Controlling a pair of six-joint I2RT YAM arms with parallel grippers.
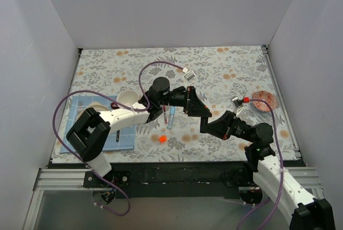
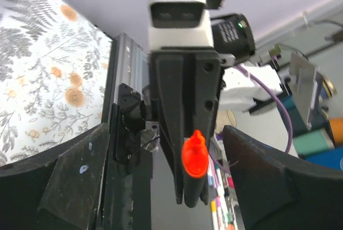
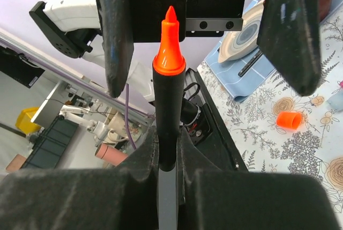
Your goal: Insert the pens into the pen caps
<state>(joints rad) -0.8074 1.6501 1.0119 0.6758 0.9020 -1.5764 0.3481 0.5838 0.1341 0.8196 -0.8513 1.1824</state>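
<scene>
The right tool is pinching the black pen by its barrel, with the orange tip sitting between the wide-open, empty jaws of the left tool. The orange cap is lying loose on the worktop, well apart. Pressing there is risking a skidding cap or a pivoting pen.

On the floral table, a light blue pen and orange cap lie left of the jaws, a blue mat farther left.
</scene>
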